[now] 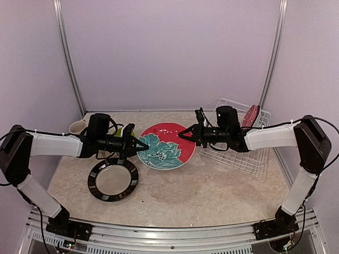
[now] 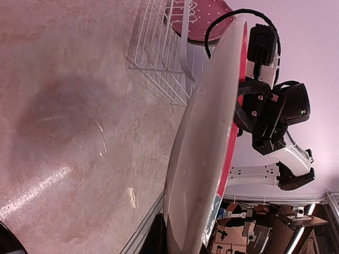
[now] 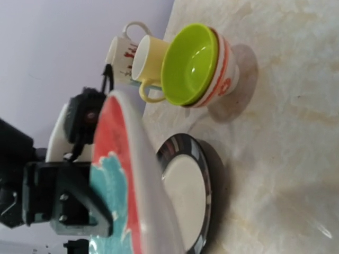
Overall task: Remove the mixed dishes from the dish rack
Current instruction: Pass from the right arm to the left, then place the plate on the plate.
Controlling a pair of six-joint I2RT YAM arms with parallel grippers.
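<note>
The red-teal flower plate [image 1: 167, 145] hangs tilted above the table between both arms. My left gripper [image 1: 142, 144] is shut on its left rim; one dark finger [image 2: 154, 239] shows against the plate's pale underside [image 2: 206, 159]. My right gripper [image 1: 185, 133] is on its right rim, and the plate [image 3: 132, 174] runs edge-on from its jaws, whose fingers are hidden. The dark plate [image 1: 113, 180] lies on the table below my left gripper. The white dish rack [image 1: 238, 153] stands at the right with the pink dotted plate [image 1: 250, 116] upright in it.
At the far left stand the cream mug [image 3: 119, 53], the yellow cup [image 3: 148, 63] and the lime-green bowl [image 3: 190, 63] nested in the white-and-red bowl [image 3: 225, 69]. The mug [image 1: 77, 127] shows behind my left arm. Enclosure walls close the back and sides.
</note>
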